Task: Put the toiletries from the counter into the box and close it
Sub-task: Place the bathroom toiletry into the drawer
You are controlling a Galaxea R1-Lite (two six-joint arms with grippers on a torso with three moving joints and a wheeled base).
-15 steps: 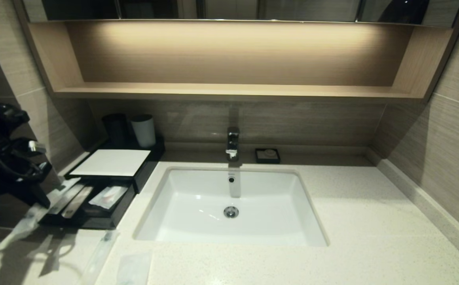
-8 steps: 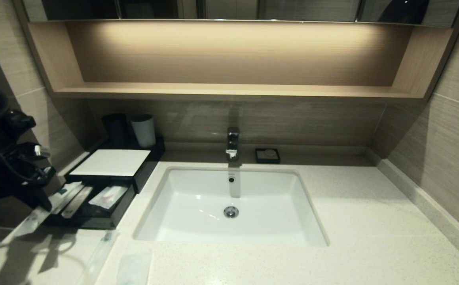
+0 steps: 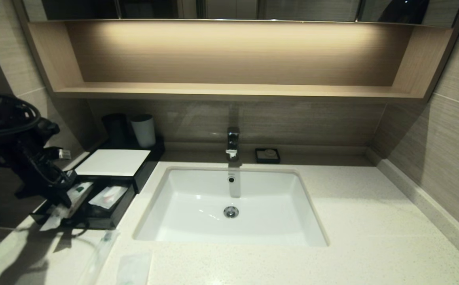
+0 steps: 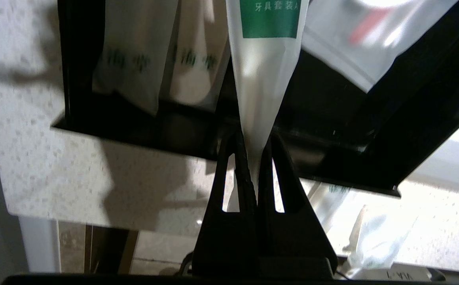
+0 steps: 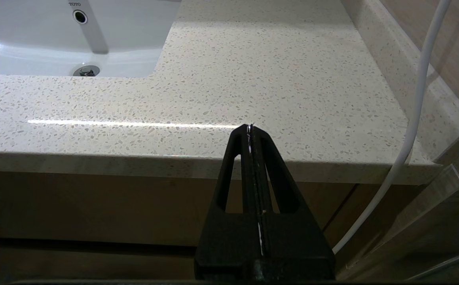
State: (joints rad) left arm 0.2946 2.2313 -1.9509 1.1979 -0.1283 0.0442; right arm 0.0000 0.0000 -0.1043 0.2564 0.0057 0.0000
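Left wrist view shows the left gripper [image 4: 253,158] with its fingers [image 4: 243,166] pinched tight on the near end of a long clear sachet [image 4: 265,79], whose green band lies ahead of the tips. The sachet runs forward from the fingers over the front wall of the drawer [image 4: 142,130], so its far end already hangs inside while the held end is still outside the wall; gripping the very end probably lets most of the length be laid in before release. Ahead of the fingers and to one side, two more packets [image 4: 134,63] lie on the drawer floor, and a squarish clear packet [image 4: 356,43] lies to the other side.

In the head view the drawer [image 3: 91,221] stands pulled out of the box [image 3: 112,163], which is why the arm comes in from the front. Two toiletries remain on the surface [image 3: 372,221], behind the fingers toward the near edge: a second long sachet [image 3: 99,253] and a shorter packet [image 3: 134,269]. The task looks partway done, and the drawer is not yet closed.

The right gripper [image 5: 250,130] is held higher than the surface, near its front edge, well apart from the box, its fingers pressed together on nothing; it seems parked.
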